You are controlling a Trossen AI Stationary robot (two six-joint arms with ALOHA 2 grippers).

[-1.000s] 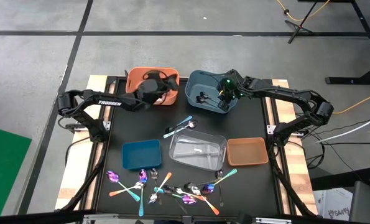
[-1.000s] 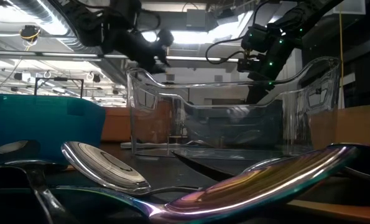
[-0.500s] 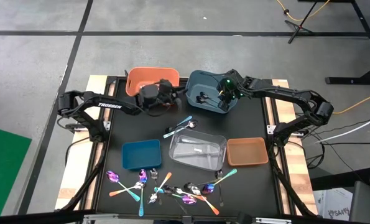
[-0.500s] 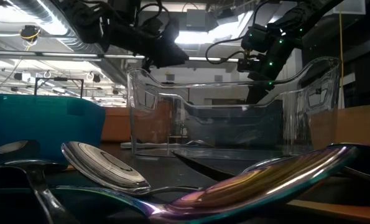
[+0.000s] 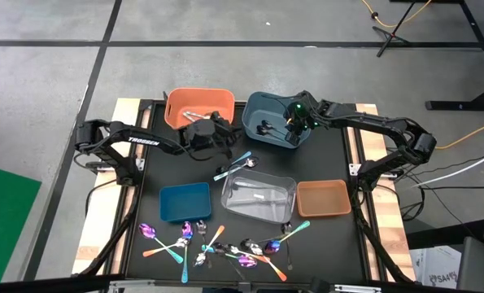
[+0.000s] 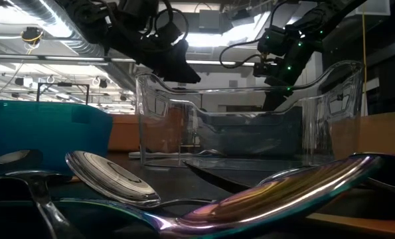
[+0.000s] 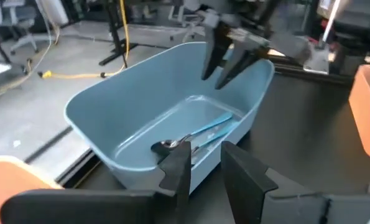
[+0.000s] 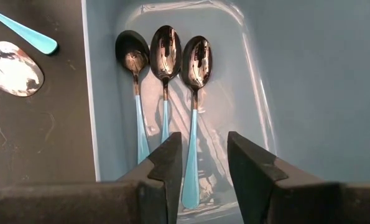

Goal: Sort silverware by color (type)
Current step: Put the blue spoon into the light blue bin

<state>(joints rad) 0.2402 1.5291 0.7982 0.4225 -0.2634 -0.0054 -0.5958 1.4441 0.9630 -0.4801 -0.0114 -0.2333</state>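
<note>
My left gripper (image 5: 222, 135) (image 7: 203, 169) hangs open and holds nothing, just off the orange bin's (image 5: 199, 107) near right corner, pointing toward the blue-grey bin (image 5: 272, 118) (image 7: 172, 112). My right gripper (image 5: 294, 124) (image 8: 200, 162) is open above that bin, with nothing between its fingers. Three teal-handled spoons (image 8: 166, 93) lie side by side on the bin's floor. Pieces of silverware (image 5: 192, 115) lie in the orange bin. Two teal-handled pieces (image 5: 237, 163) lie on the mat mid-table. Several mixed spoons and forks (image 5: 217, 246) lie scattered at the near edge.
A teal bin (image 5: 185, 201), a clear bin (image 5: 259, 195) holding a silver piece, and a brown bin (image 5: 323, 198) stand in a row across the middle of the table. In the low view the clear bin (image 6: 250, 113) rises behind spoons (image 6: 111, 176) lying close to the camera.
My left gripper has come off from above the orange bin toward the table's right and near side, sinking a little and rolling its wrist. The bin's inside now shows, with pieces of silverware in it. Its fingers stay open.
</note>
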